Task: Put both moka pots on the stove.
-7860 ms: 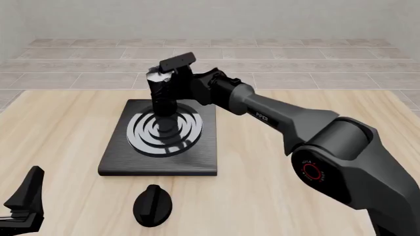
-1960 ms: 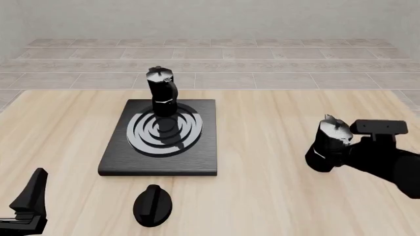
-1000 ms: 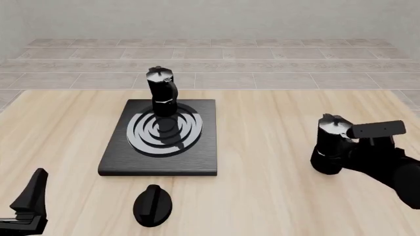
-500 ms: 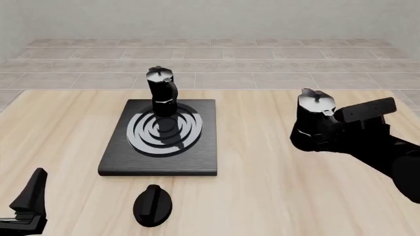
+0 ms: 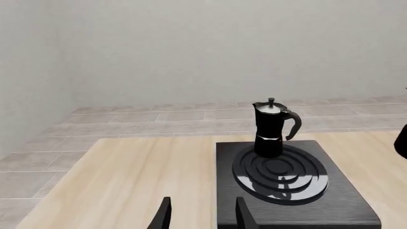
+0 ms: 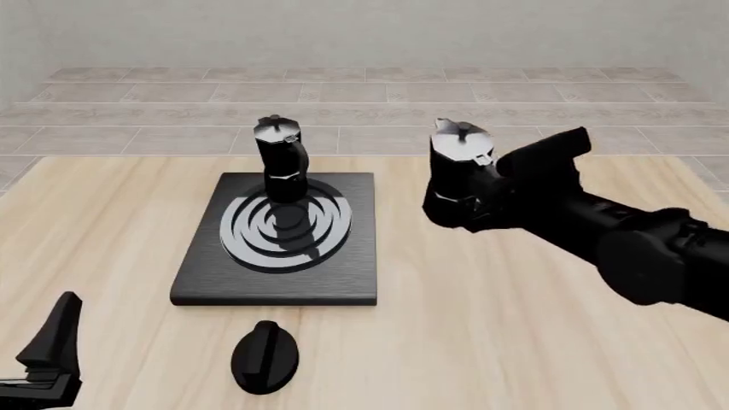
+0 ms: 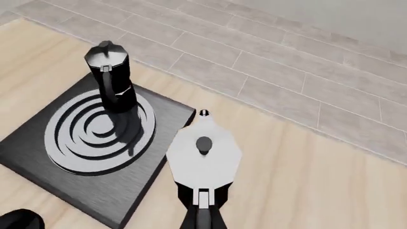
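We have one pot [image 6: 282,158] standing on the stove [image 6: 341,256]. Our right gripper [image 6: 484,192] holds the second pot [image 6: 458,171] aloft beside it; the left gripper [image 5: 200,217], narrowly parted, holds nothing.

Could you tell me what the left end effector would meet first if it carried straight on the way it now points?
Probably the stove: in the left wrist view its near edge lies just beyond the left end effector, a little to one side. Depth is unclear, so it might pass alongside.
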Available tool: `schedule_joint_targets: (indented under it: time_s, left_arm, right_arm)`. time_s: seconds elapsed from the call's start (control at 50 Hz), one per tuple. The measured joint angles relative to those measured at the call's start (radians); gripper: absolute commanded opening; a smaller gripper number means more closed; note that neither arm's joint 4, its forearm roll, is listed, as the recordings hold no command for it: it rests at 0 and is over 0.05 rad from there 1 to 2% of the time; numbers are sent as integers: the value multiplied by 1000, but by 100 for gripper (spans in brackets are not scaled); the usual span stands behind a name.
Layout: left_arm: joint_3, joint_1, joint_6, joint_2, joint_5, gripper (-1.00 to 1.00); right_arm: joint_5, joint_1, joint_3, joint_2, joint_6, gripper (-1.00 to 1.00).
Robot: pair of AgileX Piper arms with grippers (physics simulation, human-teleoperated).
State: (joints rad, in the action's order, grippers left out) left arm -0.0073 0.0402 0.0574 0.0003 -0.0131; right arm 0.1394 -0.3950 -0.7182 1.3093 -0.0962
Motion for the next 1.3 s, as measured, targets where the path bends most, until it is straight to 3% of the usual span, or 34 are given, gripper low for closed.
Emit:
schedule_joint_targets:
  time_s: [0.48, 1.3]
  left_arm:
    - [-2, 3, 3, 0, 1, 100]
    - [0, 7, 2, 0, -3, 100]
  right_arm:
    - [10, -172, -183, 164, -13, -100]
    - [26, -353, -227, 199, 2, -100]
